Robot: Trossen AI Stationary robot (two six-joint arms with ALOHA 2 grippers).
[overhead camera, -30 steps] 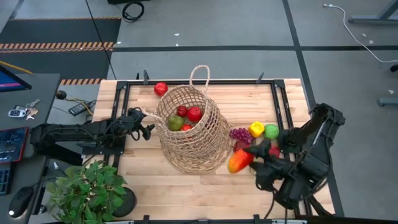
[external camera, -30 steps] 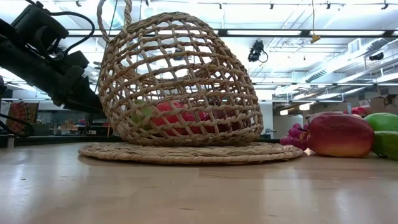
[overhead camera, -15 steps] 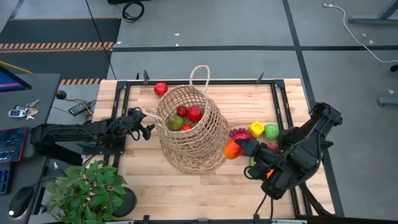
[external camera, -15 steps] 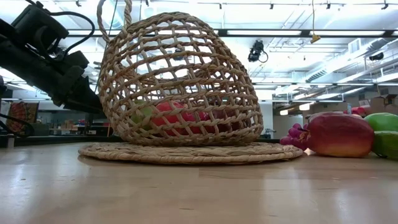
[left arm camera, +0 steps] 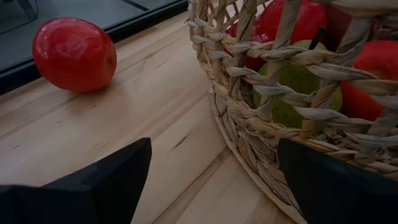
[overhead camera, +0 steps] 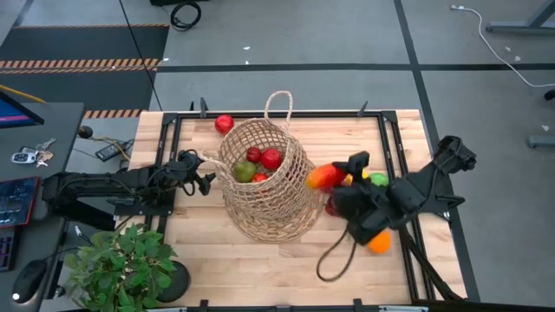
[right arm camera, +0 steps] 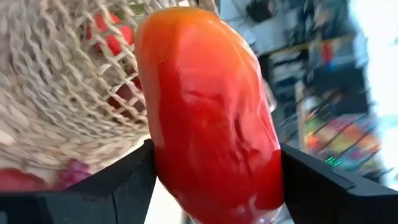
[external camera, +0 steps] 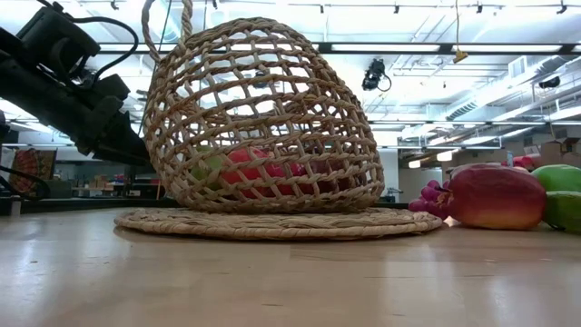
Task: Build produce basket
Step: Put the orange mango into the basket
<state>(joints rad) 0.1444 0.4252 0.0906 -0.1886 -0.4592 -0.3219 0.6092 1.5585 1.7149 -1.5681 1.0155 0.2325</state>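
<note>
Wicker basket (overhead camera: 264,182) sits mid-table on its mat, holding 3 or 4 fruits. The right gripper (overhead camera: 334,184), beside its rim, clamps the red-yellow mango (overhead camera: 323,176); it likely goes in next. The left gripper (overhead camera: 206,171), fingers wide, waits opposite, empty.

The wooden desk (overhead camera: 208,247) has a black frame (overhead camera: 170,139) along its edges. At about eight o'clock a leafy potted plant (overhead camera: 121,264) stands at the desk's corner. Left of the desk, at nine o'clock, a side surface carries a set of keys (overhead camera: 29,156) and a blue screen (overhead camera: 16,111). At twelve o'clock a coiled black cable (overhead camera: 184,14) lies on the grey floor (overhead camera: 347,35), with striped hazard tape (overhead camera: 82,63) at eleven o'clock. In the low view, ceiling lights (external camera: 408,47) run overhead.
</note>
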